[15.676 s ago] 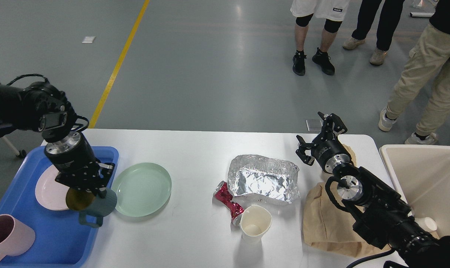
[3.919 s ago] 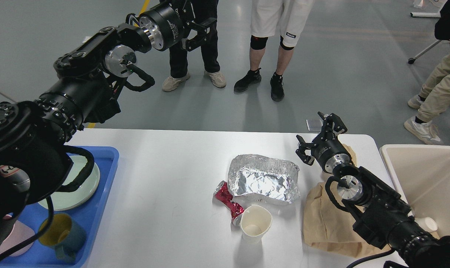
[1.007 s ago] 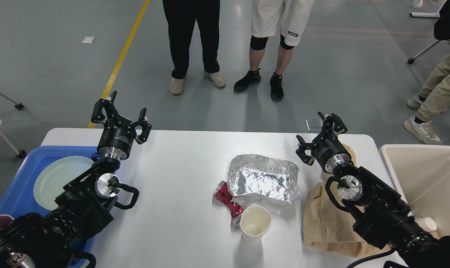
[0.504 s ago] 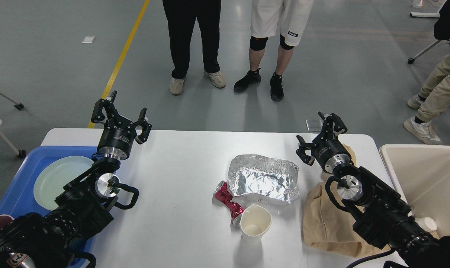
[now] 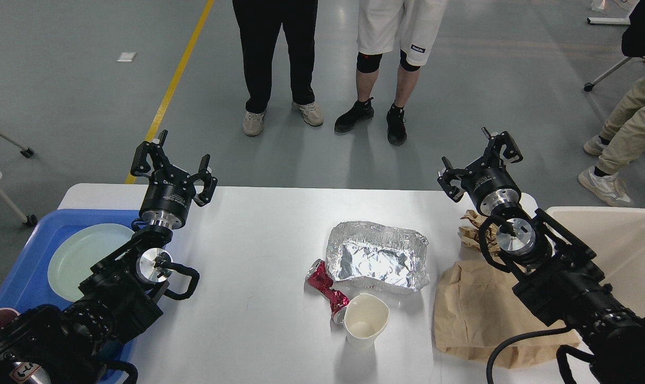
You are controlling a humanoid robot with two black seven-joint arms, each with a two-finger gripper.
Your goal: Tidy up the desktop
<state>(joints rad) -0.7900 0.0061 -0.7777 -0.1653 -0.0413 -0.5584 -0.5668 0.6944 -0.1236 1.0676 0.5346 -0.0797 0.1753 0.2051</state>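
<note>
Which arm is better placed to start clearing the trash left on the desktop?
Right, probably. The right gripper hangs open just beyond the crumpled brown paper and bag, beside the beige bin. The left gripper, also open, sits by the blue tray, farther from the foil tray.

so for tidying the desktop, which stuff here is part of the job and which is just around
Part of the job:
- desktop
- foil tray
- crushed red can
- paper cup
- brown paper bag
- green plate in the blue tray
- beige bin

Just around:
- onlookers' legs
- yellow floor line
</note>
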